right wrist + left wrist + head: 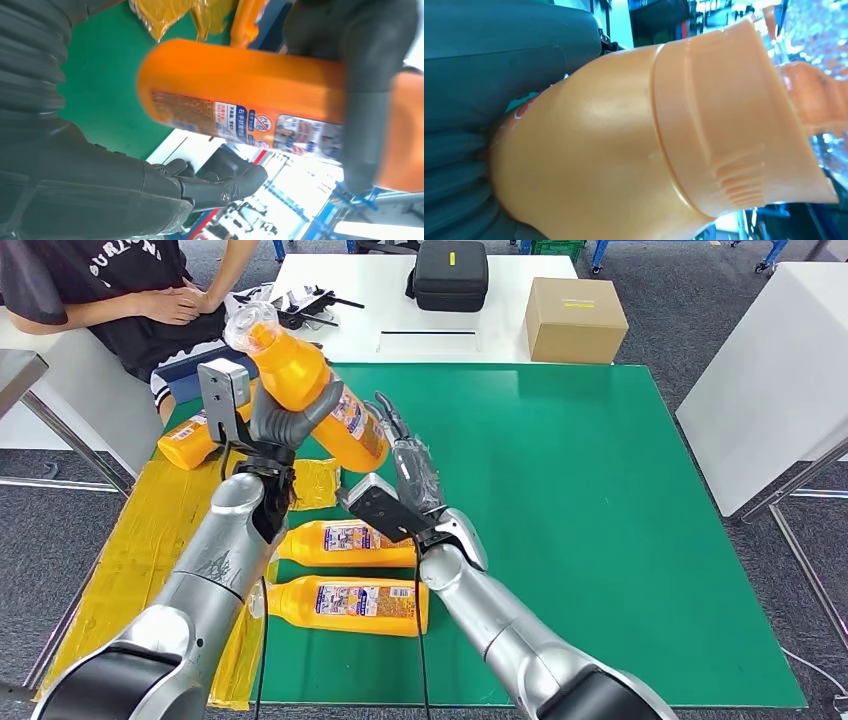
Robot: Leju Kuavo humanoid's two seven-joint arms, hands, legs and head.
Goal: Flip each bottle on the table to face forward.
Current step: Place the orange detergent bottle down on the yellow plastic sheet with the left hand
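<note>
My left hand (272, 428) grips an orange bottle (312, 392) and holds it tilted in the air above the left part of the green mat (600, 540), its clear-wrapped cap end up and away from me. Close up, the left wrist view has the bottle's shoulder (624, 150) against that hand (469, 100). My right hand (408, 465) stands just beside the bottle's base with its fingers spread and holds nothing. In the right wrist view its fingers (220, 185) lie apart from the labelled bottle (235, 90). Two more orange bottles (350, 540) (350, 605) lie on their sides near me.
Another orange bottle (188, 442) lies on yellow wrapping (150, 530) along the mat's left edge. A person (130, 290) sits at the back left. Behind the mat, a white table carries a black case (450, 275) and a cardboard box (575, 320). A second white table (770, 370) stands at right.
</note>
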